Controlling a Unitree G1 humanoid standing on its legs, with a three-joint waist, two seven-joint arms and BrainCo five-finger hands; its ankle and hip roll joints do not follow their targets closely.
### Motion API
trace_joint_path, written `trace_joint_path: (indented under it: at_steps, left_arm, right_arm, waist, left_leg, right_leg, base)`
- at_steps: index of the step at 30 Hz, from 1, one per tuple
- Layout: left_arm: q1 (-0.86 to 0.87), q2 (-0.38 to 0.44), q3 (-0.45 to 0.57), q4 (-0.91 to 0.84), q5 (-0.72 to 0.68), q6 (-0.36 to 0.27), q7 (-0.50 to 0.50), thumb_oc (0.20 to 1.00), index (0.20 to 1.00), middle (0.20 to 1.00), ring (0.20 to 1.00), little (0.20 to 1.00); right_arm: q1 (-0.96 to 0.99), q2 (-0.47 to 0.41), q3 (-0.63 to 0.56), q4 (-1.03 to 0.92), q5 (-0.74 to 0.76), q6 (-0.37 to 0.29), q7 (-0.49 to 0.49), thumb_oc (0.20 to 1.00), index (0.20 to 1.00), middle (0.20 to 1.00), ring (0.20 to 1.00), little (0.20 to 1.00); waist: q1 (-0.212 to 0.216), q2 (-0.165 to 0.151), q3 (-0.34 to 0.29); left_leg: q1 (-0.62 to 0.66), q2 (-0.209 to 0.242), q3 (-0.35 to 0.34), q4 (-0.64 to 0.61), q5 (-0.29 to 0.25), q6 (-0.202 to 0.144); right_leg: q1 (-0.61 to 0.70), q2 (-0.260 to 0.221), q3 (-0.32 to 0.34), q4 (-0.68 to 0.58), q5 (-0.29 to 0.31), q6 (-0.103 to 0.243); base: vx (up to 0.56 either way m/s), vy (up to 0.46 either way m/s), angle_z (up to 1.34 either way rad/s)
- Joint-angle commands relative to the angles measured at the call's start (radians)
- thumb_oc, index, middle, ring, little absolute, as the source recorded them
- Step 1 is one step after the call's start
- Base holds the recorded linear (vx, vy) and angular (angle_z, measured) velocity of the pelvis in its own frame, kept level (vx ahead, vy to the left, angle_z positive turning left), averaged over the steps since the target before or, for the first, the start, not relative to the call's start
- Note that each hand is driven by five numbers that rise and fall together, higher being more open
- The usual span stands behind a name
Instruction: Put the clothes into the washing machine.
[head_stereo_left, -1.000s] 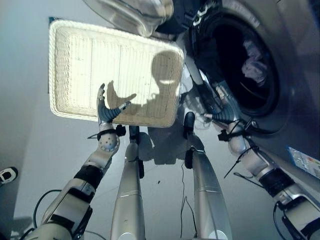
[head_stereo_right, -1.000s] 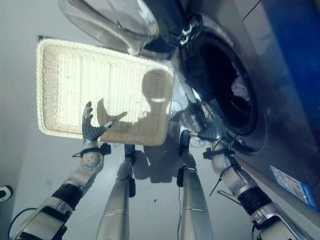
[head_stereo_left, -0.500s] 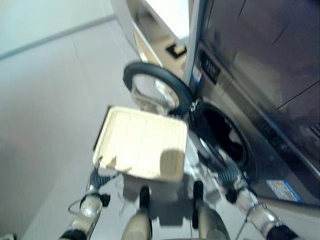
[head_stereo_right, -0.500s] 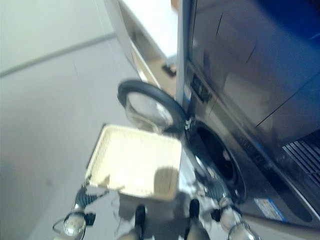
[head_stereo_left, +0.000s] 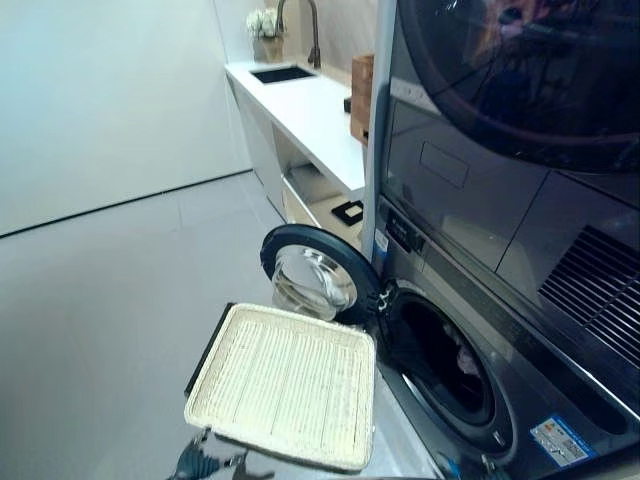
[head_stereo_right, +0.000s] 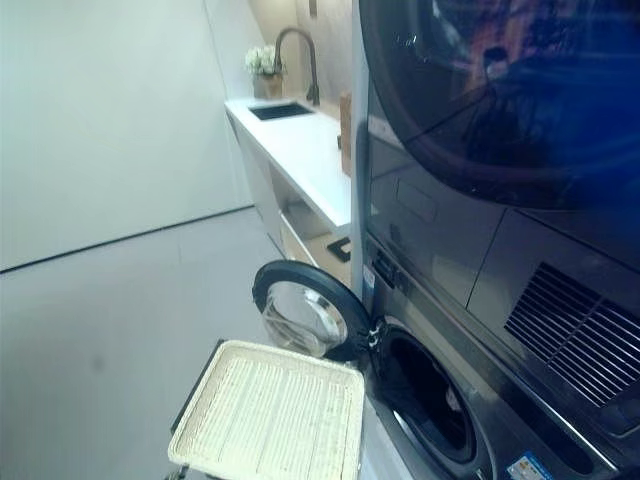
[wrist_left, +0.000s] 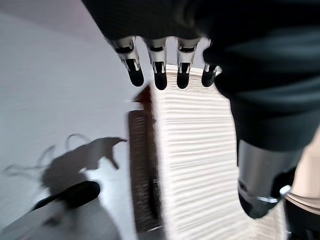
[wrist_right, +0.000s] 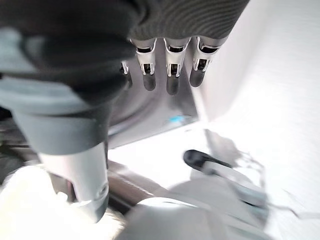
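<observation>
On my left, the left hand hangs with its fingers straight and relaxed, thumb apart, holding nothing. Its tips just poke into the bottom of the head view. Right in front of those fingers lies the basket, a flat pale woven tray raised above the grey floor with nothing in it. In the wrist view I see the basket's near edge just past the fingertips, not touching them.

Beyond the basket, further from the left hand, the round glass door of the washing machine stands swung wide open, its rim close to the basket's far edge. To the right of the basket is the dark drum opening, and inside it I can make out the clothes, a pale bundle toward the right side of the drum. So the clothes are in the machine, away from both hands.

Far back, well past the door, a white counter runs along the wall with a sink and tap.

On my right, the right hand shows its fingers straight and loose, holding nothing, near the machine's front.
</observation>
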Motion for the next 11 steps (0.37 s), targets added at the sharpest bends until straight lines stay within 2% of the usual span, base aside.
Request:
trace_joint_path:
  at_steps: [1, 5, 11]
  left_arm:
    - [-0.069, -0.002, 0.045, 0.015, -0.036, 0.011, -0.045, 1.0, 1.0, 1.0, 1.0, 1.0]
    - [-0.066, -0.006, 0.043, 0.022, -0.036, 0.036, -0.08, 1.0, 1.0, 1.0, 1.0, 1.0]
    - [-0.068, -0.01, 0.037, 0.033, -0.036, 0.061, -0.122, 1.0, 1.0, 1.0, 1.0, 1.0]
  right_arm:
    - [-0.079, -0.004, -0.052, 0.06, 0.05, 0.074, 0.049, 1.0, 1.0, 1.0, 1.0, 1.0]
    - [-0.079, -0.005, -0.08, 0.098, 0.069, 0.121, 0.084, 1.0, 1.0, 1.0, 1.0, 1.0]
    - [-0.08, -0.008, -0.101, 0.137, 0.071, 0.144, 0.112, 1.0, 1.0, 1.0, 1.0, 1.0]
  waist:
    - [0.023, -0.013, 0.035]
    - [0.027, -0.012, 0.022]
    - [0.029, -0.016, 0.01]
  left_leg:
    - [0.039, -0.085, 0.08, 0.008, -0.059, 0.052]
    - [0.05, -0.082, 0.081, 0.008, -0.063, 0.054]
    - [0.059, -0.075, 0.083, 0.008, -0.069, 0.055]
  right_leg:
    - [0.052, 0.036, -0.004, 0.026, -0.055, 0.018]
    - [0.062, 0.038, 0.0, 0.029, -0.062, 0.014]
    - [0.072, 0.043, 0.009, 0.022, -0.066, 0.009]
  base:
    - [0.06, 0.012, -0.02]
    - [0.02, 0.001, 0.0]
    - [0.0, -0.005, 0.0]
